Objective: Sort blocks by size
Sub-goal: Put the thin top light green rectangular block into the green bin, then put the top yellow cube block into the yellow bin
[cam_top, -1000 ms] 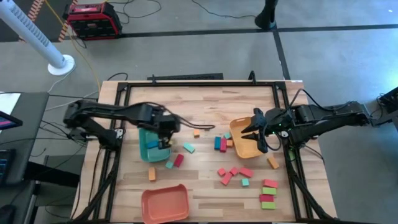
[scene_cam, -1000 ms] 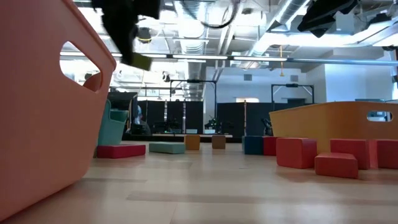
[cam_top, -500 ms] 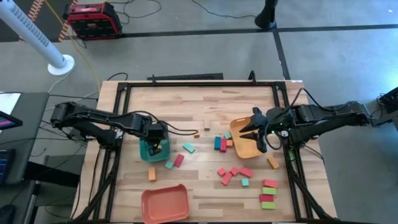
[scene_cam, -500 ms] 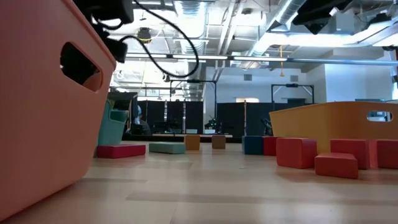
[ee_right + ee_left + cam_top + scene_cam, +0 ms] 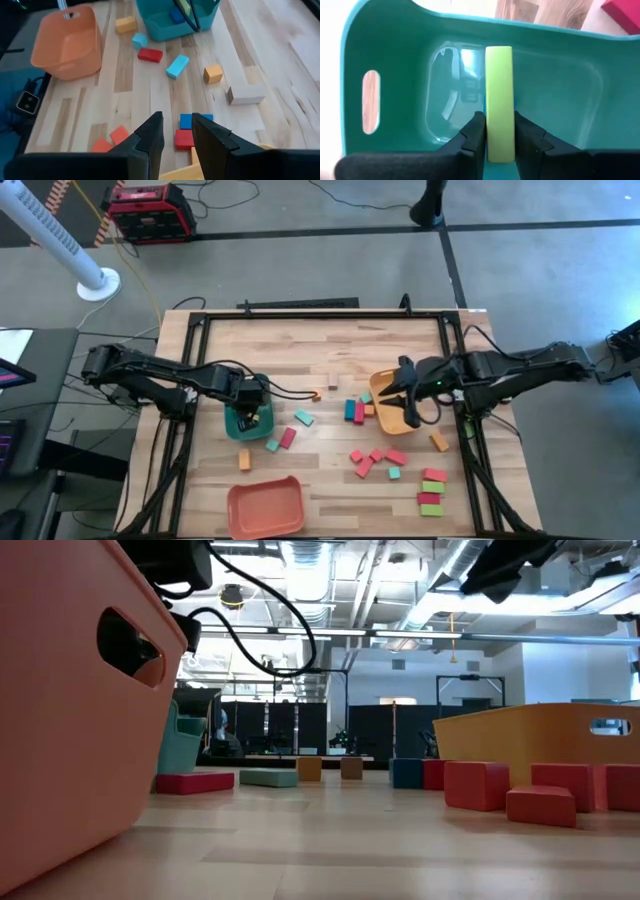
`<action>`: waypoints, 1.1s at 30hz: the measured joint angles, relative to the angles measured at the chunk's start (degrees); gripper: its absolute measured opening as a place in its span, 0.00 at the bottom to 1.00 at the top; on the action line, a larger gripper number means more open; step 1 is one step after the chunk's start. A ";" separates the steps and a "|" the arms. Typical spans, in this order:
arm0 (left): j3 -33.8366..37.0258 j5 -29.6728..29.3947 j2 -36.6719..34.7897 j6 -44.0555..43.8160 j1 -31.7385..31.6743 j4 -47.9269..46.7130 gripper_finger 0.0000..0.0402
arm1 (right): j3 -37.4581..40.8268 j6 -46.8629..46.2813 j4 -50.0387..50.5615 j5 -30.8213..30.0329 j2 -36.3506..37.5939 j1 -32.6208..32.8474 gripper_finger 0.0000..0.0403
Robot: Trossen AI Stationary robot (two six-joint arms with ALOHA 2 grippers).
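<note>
One green bar (image 5: 499, 102) sits clamped in your left gripper's (image 5: 499, 131) fingers, inside the teal tray (image 5: 395, 30); lower it, release gently. R gripper (image 5: 408, 394) part open, empty above orange tray (image 5: 385, 420).

The light wooden table (image 5: 330, 345) holds three plastic trays, teal (image 5: 238, 424), yellow-orange (image 5: 390, 412) and salmon-red (image 5: 265, 507), plus scattered small coloured wooden blocks (image 5: 375, 462).

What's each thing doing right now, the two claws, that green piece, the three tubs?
left gripper: shut on green block, inside teal tray.
green block: held roughly level.
teal tray: upright.
right gripper: part open, empty, above yellow-orange tray.
yellow-orange tray: upright.
salmon-red tray: upright, empty.
</note>
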State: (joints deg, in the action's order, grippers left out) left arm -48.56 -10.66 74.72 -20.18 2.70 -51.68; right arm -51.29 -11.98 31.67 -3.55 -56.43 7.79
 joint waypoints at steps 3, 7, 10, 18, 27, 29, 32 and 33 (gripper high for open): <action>0.00 0.00 0.00 0.22 0.00 -0.02 0.18 | 0.00 0.23 0.02 0.00 -1.43 0.02 0.33; 0.00 -0.04 0.00 0.55 0.00 -0.02 0.18 | 0.00 0.66 0.07 0.00 -2.27 0.00 0.33; 0.00 -0.06 0.00 1.14 0.00 -0.03 0.18 | 0.00 1.10 0.09 0.00 -2.33 0.00 0.33; 0.00 -0.15 0.00 1.53 0.00 -0.02 0.20 | 0.00 1.35 0.53 0.00 -2.31 0.00 0.33; 0.00 -1.42 0.00 1.57 0.00 0.02 0.39 | 0.00 0.17 -0.18 0.02 -2.69 0.01 0.33; 0.00 -1.42 0.00 1.55 0.00 0.10 0.43 | 0.00 0.15 -1.04 0.02 -2.97 0.00 0.33; 0.00 -1.44 0.00 1.55 -0.02 0.24 0.45 | 0.00 0.10 -1.46 0.02 -3.57 -0.01 0.33; 0.00 -1.57 0.00 1.55 -0.02 0.28 0.45 | 0.00 0.06 -2.14 0.00 -3.71 -0.07 0.33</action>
State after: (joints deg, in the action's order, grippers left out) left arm -48.56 -12.23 74.72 -18.63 2.68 -51.40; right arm -51.29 -11.92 29.52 -3.55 -60.14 7.73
